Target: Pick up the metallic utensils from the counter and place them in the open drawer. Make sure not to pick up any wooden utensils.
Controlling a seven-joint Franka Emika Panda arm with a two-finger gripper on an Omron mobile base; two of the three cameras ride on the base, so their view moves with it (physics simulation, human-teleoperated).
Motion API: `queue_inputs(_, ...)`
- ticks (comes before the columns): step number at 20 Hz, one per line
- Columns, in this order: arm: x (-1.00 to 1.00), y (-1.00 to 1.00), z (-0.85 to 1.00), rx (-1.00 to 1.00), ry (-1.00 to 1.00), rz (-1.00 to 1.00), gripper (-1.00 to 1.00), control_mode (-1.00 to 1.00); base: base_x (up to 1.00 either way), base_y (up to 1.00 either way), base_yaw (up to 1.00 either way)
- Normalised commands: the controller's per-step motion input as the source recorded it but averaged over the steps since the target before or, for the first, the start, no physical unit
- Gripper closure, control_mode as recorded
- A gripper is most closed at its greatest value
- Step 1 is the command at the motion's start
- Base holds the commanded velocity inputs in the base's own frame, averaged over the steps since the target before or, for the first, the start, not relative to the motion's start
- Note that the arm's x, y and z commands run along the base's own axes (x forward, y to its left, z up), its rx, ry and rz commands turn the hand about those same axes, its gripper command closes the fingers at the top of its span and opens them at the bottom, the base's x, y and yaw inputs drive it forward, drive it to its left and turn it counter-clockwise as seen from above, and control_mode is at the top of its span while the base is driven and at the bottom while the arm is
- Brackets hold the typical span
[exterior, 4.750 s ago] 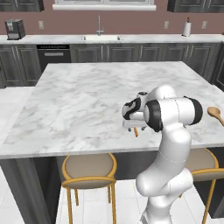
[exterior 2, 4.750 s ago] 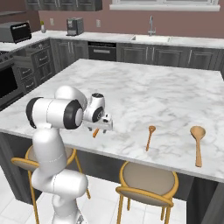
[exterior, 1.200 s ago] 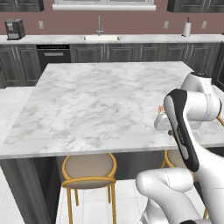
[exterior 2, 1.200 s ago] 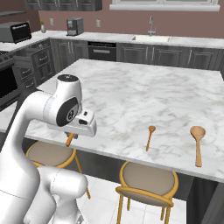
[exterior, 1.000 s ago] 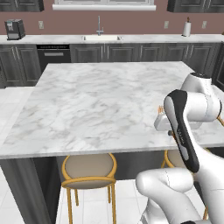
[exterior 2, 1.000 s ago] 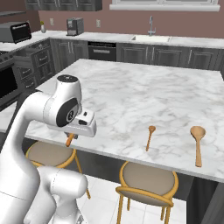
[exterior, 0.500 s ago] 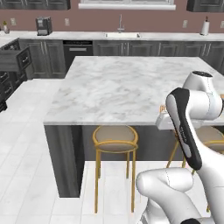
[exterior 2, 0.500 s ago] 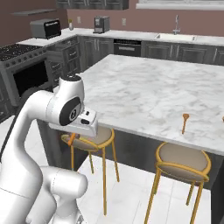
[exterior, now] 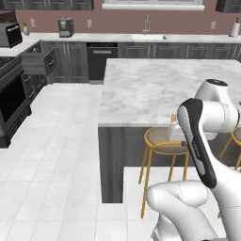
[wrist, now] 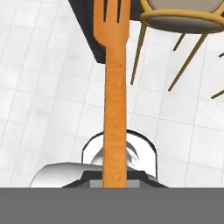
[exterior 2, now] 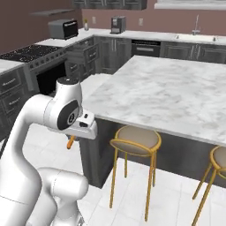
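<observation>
My gripper (wrist: pixel 115 178) is shut on an all-orange wooden fork (wrist: pixel 115 87), whose tines point away from the hand over white floor tiles. In the right base view the gripper (exterior 2: pixel 73 135) hangs off the front left corner of the white marble counter (exterior 2: pixel 176 97), with the fork's orange end (exterior 2: pixel 69 142) poking out below it. From the left base camera the gripper (exterior: pixel 174 131) sits just in front of the counter's (exterior: pixel 150 89) edge. A dark open drawer (exterior: pixel 38 61) juts from the charcoal cabinets at the far left. The metallic utensils are out of view.
Gold-framed stools (exterior 2: pixel 134 139) (exterior: pixel 162 142) stand under the counter's front edge; one stool (wrist: pixel 181 11) lies beyond the fork's tines. A black stove (exterior: pixel 10 96) and a toaster oven (exterior 2: pixel 64 28) line the left wall. White tiled floor (exterior: pixel 56 155) stretches between counter and cabinets.
The base has driven and turned, so the whole scene has shifted: the counter now lies to the right and the stove wall has come into view. The gripper stays shut on the fork.
</observation>
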Motion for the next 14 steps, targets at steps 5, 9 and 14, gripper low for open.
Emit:
queue_inputs(5, 0.0, 0.0, 0.0, 0.0, 0.0, 0.0, 1.0, 1.0, 0.36, 1.0, -0.27)
queue_inputs(9, 0.0, 0.0, 0.0, 0.0, 0.0, 0.0, 1.0, 1.0, 0.18, 1.0, -0.2)
queue_inputs(14, 0.0, 0.0, 0.0, 0.0, 0.0, 0.0, 1.0, 1.0, 0.2, 1.0, -0.02)
